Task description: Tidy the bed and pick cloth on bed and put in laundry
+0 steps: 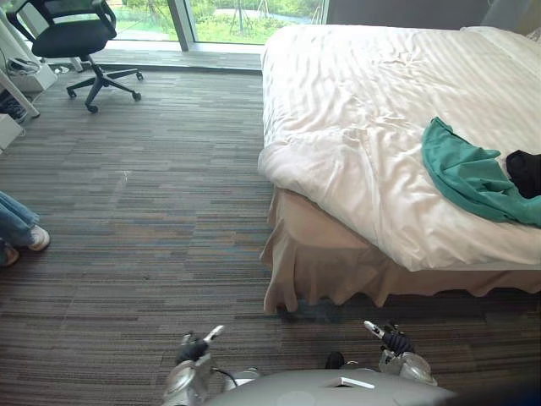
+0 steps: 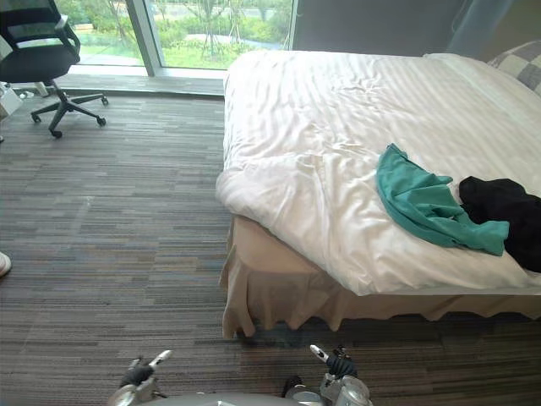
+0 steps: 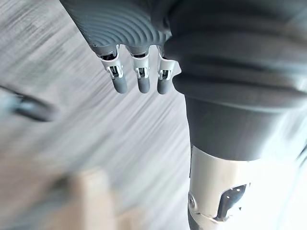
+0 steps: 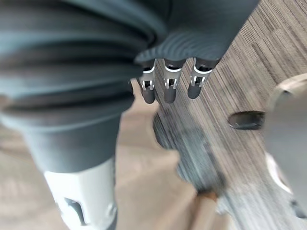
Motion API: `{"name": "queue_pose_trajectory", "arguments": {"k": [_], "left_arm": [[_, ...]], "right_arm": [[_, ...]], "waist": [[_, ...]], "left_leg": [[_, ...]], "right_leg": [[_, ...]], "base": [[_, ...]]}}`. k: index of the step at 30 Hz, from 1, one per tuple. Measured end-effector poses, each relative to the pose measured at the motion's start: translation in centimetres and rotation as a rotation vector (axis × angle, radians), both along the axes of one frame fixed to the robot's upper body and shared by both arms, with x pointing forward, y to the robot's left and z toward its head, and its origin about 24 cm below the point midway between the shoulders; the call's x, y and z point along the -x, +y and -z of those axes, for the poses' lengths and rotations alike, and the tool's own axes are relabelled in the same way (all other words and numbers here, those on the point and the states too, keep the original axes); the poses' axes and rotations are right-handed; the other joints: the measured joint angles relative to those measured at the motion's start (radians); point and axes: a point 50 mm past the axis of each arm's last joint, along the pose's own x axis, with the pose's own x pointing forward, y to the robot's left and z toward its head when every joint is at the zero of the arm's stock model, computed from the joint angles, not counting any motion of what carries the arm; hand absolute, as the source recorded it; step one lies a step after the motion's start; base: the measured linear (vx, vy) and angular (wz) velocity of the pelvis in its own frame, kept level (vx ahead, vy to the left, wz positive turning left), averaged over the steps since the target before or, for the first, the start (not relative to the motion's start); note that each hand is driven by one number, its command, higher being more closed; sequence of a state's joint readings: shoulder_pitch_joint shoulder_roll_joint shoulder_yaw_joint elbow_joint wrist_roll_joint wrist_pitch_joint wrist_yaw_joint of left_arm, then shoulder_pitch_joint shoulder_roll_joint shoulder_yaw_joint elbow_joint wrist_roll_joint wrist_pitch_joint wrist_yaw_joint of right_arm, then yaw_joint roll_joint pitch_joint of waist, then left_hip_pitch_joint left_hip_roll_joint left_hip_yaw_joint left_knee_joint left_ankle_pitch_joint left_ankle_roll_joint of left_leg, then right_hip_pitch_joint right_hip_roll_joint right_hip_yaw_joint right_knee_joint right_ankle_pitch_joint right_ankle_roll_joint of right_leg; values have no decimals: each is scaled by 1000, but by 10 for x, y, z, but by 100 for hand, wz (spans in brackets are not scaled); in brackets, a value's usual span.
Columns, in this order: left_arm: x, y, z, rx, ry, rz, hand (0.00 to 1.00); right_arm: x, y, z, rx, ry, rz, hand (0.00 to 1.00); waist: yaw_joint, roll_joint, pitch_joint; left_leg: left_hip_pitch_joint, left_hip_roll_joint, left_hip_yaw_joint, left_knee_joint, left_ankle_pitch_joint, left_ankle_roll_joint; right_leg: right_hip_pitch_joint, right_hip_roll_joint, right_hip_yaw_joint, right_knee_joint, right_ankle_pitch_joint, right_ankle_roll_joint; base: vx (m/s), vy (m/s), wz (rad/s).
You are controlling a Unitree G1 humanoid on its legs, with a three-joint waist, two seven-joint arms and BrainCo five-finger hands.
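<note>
A teal cloth [image 1: 469,173] lies crumpled on the white duvet of the bed [image 1: 363,110], near its right front edge. A black cloth [image 2: 503,207] sits just to the right of it, touching it. My left hand [image 1: 194,348] and right hand [image 1: 393,341] hang low at the bottom of the eye views, over the carpet in front of the bed's foot and well short of both cloths. In the wrist views the left hand's fingers [image 3: 138,76] and the right hand's fingers [image 4: 168,86] point at a slant down toward the floor, open and holding nothing.
A beige bed skirt [image 1: 338,271] hangs to the striped carpet. A black office chair [image 1: 76,38] stands at the far left by the window [image 1: 228,17]. A person's leg and shoe [image 1: 21,230] show at the left edge. A checked pillow [image 2: 520,63] lies at the bed's far right.
</note>
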State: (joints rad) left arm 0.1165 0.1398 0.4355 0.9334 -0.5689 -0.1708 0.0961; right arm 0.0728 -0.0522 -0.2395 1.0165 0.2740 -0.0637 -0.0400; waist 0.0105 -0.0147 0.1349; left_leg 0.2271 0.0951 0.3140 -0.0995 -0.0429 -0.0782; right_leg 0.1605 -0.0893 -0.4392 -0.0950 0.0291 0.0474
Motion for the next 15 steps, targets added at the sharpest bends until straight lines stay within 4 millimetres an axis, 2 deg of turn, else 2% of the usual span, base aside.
{"name": "queue_pose_trajectory", "arguments": {"k": [2,3,5,8,10,12,13,15], "left_arm": [[-10,42,-28,-101,-131,-116,0],[-12,52,-35,-122,-163,-142,0],[-23,80,-63,-217,-285,-196,0],[-46,92,-93,-346,-395,-179,0],[-73,95,-130,-506,-499,-101,0],[-98,92,-164,-638,-577,2,0],[-114,88,-188,-742,-616,96,0],[-134,77,-218,-896,-649,236,0]], "right_arm": [[3,-3,1,-11,20,27,0],[3,-4,1,-13,25,30,0],[6,-5,1,-22,40,37,0],[13,-4,3,-35,59,37,0],[18,-5,3,-49,52,48,0],[19,-6,2,-50,43,49,0],[18,-6,2,-61,37,55,0],[16,-5,0,-65,28,46,0]], "waist": [[2,1,-8],[4,5,-11],[4,10,-28],[8,13,-44],[7,14,-62],[6,12,-67],[4,12,-69],[4,17,-74]], "left_leg": [[0,4,2,-1,0,0],[0,4,3,-2,0,-1],[0,5,12,-3,-4,-6],[-1,7,33,-3,-11,-16],[0,18,98,-3,-14,-22],[0,20,122,-3,-11,-23],[2,18,128,-2,-6,-14],[4,16,145,2,-6,-15]], "right_leg": [[4,1,-9,0,-2,-1],[5,1,-9,0,-2,-1],[5,0,-10,0,-2,0],[6,-2,-12,0,-3,1],[6,-4,-13,0,-4,3],[5,-7,-10,0,-4,5],[3,-8,-5,0,-3,5],[-5,-8,12,0,-3,6]], "base": [[-22,-13,11],[0,0,0],[0,0,0],[0,0,0],[-4,22,7],[17,30,2],[19,29,-11],[36,30,-21]]}}
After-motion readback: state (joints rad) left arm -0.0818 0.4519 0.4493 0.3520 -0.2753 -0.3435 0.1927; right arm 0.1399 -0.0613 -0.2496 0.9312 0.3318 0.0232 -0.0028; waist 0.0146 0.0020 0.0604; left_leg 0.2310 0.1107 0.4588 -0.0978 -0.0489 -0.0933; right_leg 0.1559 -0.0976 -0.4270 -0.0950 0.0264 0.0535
